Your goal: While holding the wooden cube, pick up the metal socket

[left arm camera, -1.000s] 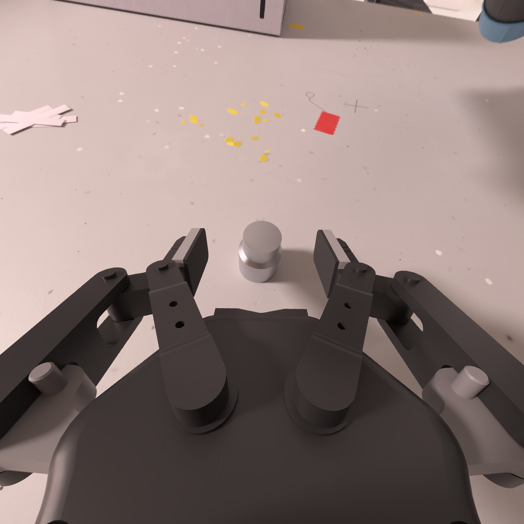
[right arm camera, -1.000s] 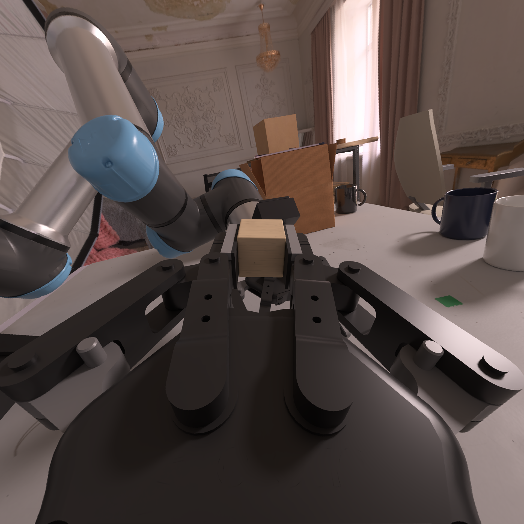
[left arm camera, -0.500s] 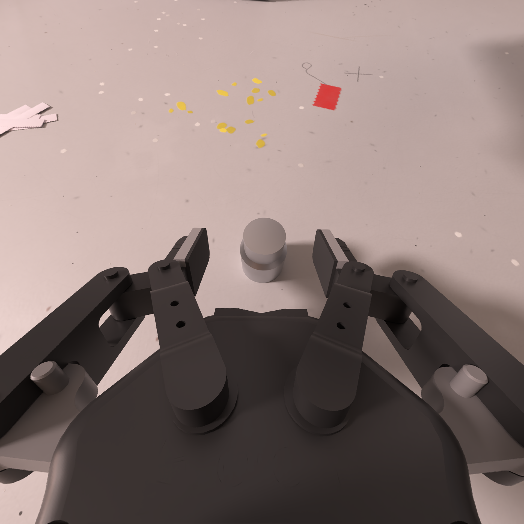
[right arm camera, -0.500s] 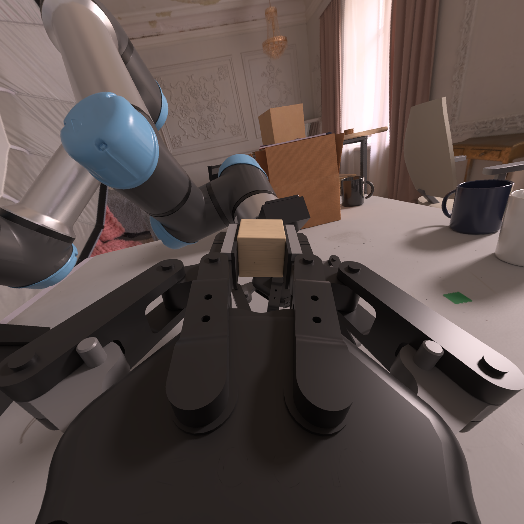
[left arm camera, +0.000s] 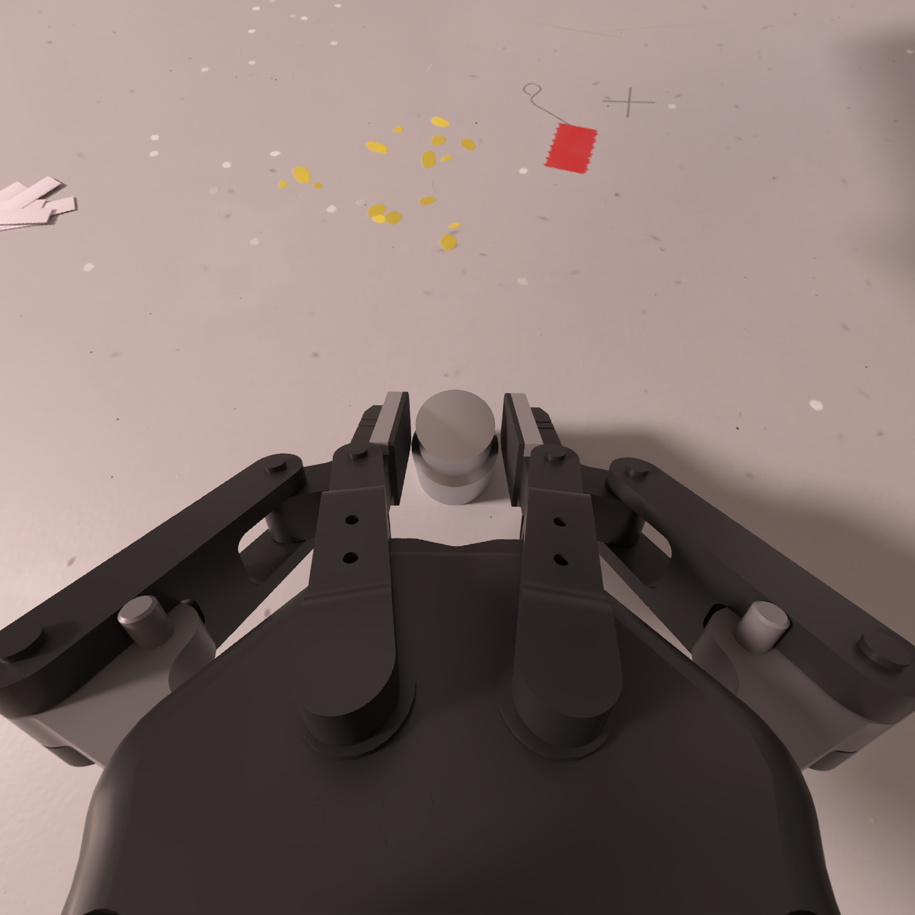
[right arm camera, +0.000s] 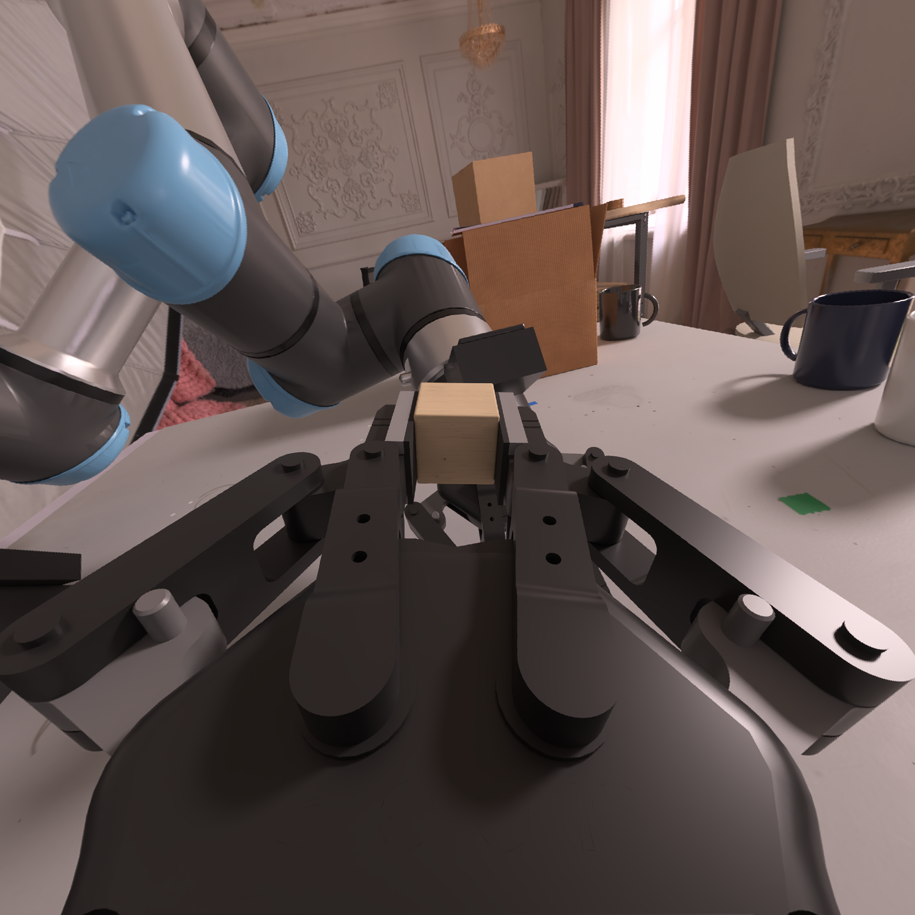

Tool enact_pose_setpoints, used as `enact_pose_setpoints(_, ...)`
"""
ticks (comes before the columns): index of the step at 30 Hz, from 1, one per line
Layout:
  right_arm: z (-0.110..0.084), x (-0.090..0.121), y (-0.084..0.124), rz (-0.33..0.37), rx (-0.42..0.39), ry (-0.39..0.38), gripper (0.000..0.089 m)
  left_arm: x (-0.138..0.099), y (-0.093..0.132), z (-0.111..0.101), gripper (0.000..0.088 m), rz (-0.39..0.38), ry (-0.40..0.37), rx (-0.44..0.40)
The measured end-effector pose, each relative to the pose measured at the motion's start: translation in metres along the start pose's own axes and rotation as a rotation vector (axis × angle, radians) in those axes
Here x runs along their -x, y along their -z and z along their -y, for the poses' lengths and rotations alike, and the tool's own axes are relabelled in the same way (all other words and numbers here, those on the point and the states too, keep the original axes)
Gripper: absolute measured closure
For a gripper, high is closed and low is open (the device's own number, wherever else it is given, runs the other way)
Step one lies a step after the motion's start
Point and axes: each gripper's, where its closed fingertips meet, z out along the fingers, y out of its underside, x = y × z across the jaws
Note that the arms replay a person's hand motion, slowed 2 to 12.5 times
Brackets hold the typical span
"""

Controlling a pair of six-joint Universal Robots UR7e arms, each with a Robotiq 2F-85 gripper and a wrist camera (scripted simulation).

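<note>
The metal socket (left arm camera: 454, 445), a short silver stepped cylinder, stands upright on the pale table (left arm camera: 198, 346). My left gripper (left arm camera: 455, 421) has its two pads closed against the socket's sides. In the right wrist view my right gripper (right arm camera: 455, 416) is shut on the light wooden cube (right arm camera: 455, 435) and holds it above the table. The left arm (right arm camera: 277, 307), with blue joint caps, reaches down behind the cube. The cube and my right fingers hide most of the left gripper and the socket in that view.
Ahead of the socket lie yellow spots (left arm camera: 426, 158), a red tag (left arm camera: 570, 148) and white paper strips (left arm camera: 29, 203). In the right wrist view a dark blue mug (right arm camera: 851, 341), a white mug (right arm camera: 898, 406), a dark mug (right arm camera: 621, 312) and cardboard boxes (right arm camera: 534, 292) stand at the right and back.
My left gripper's fingers have closed from wide open onto the socket. The right gripper still holds the cube and has shifted only slightly.
</note>
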Motion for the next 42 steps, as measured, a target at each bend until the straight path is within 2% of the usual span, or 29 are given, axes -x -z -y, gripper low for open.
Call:
enact_pose_setpoints(8,-0.006,-0.003,-0.001,-0.008,0.028,0.011,0.0639,-0.003,0.000,0.000,0.0561,0.031,-0.012,-0.005)
enact_pose_setpoints(20,-0.007,-0.002,0.000,-0.015,0.048,0.040,0.0639,-0.033,0.009,0.015,0.0561,-0.066,-0.015,-0.109)
enact_pose_setpoints(30,-0.011,0.001,-0.004,-0.016,0.082,0.066,0.0639,-0.047,0.007,0.019,0.0561,-0.083,-0.052,-0.100)
enact_pose_setpoints(37,-0.020,0.003,-0.006,-0.014,0.143,0.084,0.0639,-0.053,0.003,0.018,0.0561,-0.081,-0.092,-0.085)
enact_pose_setpoints(42,-0.027,0.005,-0.007,0.006,0.184,0.090,0.0639,-0.053,0.004,0.019,0.0561,-0.089,-0.087,-0.096)
